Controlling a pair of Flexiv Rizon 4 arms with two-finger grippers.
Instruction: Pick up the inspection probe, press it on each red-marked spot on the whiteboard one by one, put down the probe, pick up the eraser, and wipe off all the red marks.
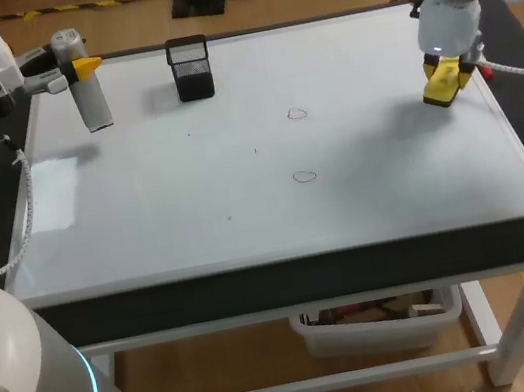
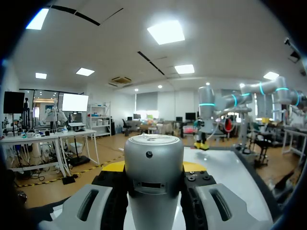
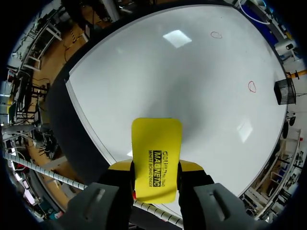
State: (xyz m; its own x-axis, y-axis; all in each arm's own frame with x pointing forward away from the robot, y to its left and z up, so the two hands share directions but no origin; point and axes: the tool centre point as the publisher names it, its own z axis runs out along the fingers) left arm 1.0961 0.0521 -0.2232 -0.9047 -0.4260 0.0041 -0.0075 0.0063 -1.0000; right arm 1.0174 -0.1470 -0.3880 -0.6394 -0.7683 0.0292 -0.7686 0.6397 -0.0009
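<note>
Here, clamps the yellow eraser in right claw by the whiteboard's right edge; grips the grey probe upright in left claw.

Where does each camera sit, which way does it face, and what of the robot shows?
Head view: above and behind the robot, looking down on the whiteboard; shows the left claw holding the probe, the right claw holding the eraser.
Left wrist view: on the left wrist, facing level across the room; its claw and the probe.
Right wrist view: on the right wrist, facing down at the whiteboard; its claw and the eraser.
Shared: head and right wrist views both show the red marks.
</note>
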